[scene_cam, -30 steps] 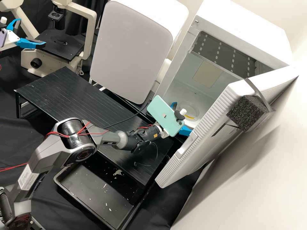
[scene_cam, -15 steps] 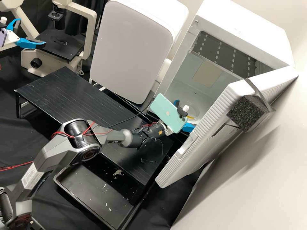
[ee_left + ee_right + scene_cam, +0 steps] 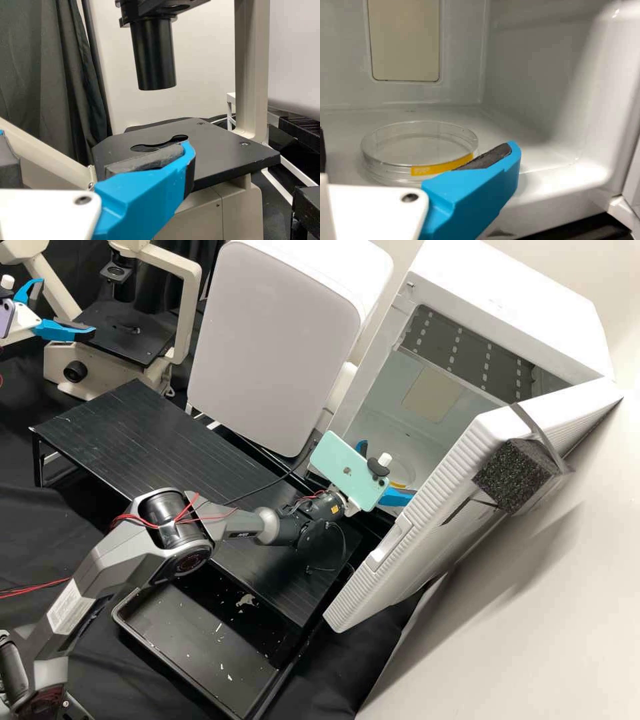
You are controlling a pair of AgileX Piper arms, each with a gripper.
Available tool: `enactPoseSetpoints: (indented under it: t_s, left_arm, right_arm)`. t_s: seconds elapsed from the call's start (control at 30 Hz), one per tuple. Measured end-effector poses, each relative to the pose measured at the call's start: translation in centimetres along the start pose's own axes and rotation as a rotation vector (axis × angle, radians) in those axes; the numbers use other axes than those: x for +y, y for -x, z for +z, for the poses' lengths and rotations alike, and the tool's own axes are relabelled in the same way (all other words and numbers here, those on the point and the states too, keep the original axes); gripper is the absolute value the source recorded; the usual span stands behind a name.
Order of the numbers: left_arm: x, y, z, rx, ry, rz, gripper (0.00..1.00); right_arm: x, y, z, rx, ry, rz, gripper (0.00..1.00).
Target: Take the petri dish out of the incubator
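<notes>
At the incubator's open front, my right gripper (image 3: 387, 469) stands open, partly hidden behind the phone mounted on it. The clear petri dish (image 3: 404, 470) lies on the floor inside the incubator (image 3: 517, 273), just beyond those fingers. In the right wrist view, the round petri dish (image 3: 420, 142) with a yellow label lies past the open right gripper (image 3: 417, 150), between the lines of its two fingers; contact cannot be told. Over by the microscope, my left gripper (image 3: 68, 307) is open and holds nothing. The left wrist view has that left gripper (image 3: 95, 155) before the microscope stage.
The incubator door (image 3: 427, 520) hangs open on the right, with black foam (image 3: 513, 477) strapped to it. A white appliance (image 3: 273, 347) stands left of the incubator. A black slatted table (image 3: 153, 440) lies under the right arm, and a dark tray (image 3: 193, 640) is below. The microscope (image 3: 187, 313) stands at back left.
My right gripper has moved forward and slightly right, nearer to the petri dish at the incubator's opening. It has stayed open. The left gripper has kept still.
</notes>
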Motion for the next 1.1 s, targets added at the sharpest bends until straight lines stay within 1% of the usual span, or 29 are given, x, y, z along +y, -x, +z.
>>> enactPoseSetpoints:
  t_s: [0.23, 0.27, 0.57, 1.1]
  left_arm:
    - [0.0, 0.0, 0.0, 0.0, 0.0, 0.0, 1.0]
    - [0.0, 0.0, 0.0, 0.0, 0.0, 0.0, 1.0]
    - [0.0, 0.0, 0.0, 0.0, 0.0, 0.0, 1.0]
    - [0.0, 0.0, 0.0, 0.0, 0.0, 0.0, 1.0]
  right_arm:
    - [0.09, -0.07, -0.02, -0.008, 0.001, -0.002, 0.0]
    - [0.09, -0.1, -0.05, -0.006, 0.008, -0.005, 0.0]
    - [0.12, -0.25, -0.06, -0.007, 0.015, -0.008, 0.0]
    - [-0.08, -0.39, 0.1, -0.013, 0.016, -0.015, 0.0]
